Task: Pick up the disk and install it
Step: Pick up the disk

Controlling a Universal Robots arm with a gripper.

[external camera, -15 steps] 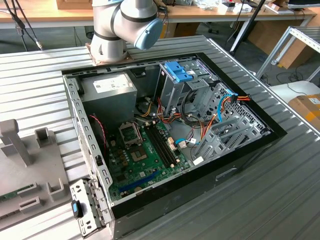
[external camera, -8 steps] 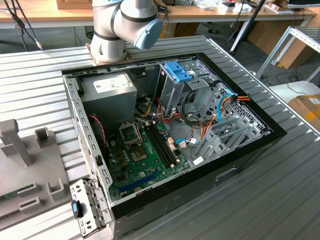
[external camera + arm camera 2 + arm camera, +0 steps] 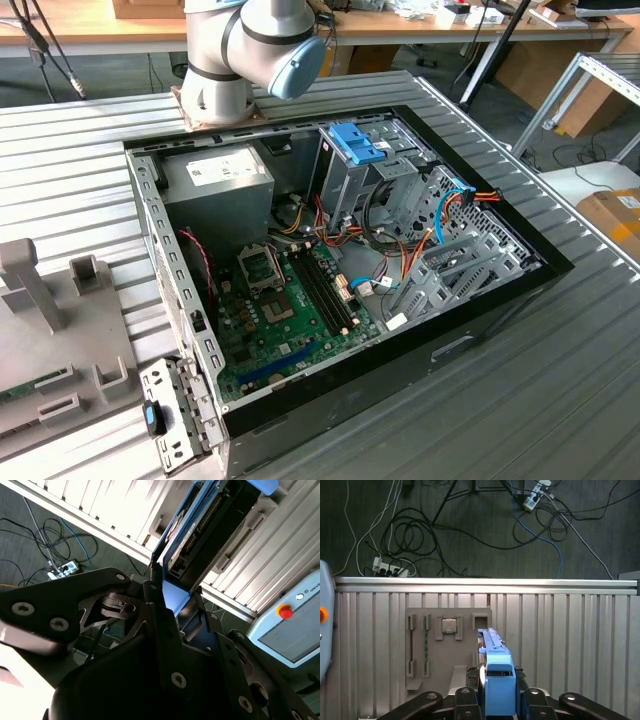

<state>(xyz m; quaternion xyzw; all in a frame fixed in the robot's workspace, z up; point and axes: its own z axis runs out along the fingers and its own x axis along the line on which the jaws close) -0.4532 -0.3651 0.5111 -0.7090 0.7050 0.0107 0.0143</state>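
The disk [image 3: 497,677] stands on edge, pinched tight in the gripper [image 3: 496,700], above the table [image 3: 570,640], near the grey tray [image 3: 447,650]. It looks stiff, a bit heavy and easy to hurt; its long sides seem safest to hold.

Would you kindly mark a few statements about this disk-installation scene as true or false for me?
1. The gripper is shut on the disk. True.
2. The computer case lies open with its motherboard showing. True.
3. The disk already sits inside the computer case. False: it is held in the gripper.
4. The floor is bare. False: cables and a power strip lie on the floor.
5. The round button in the second wrist view is green. False: the button is red.
6. The grey fixture carries a small square chip. True.
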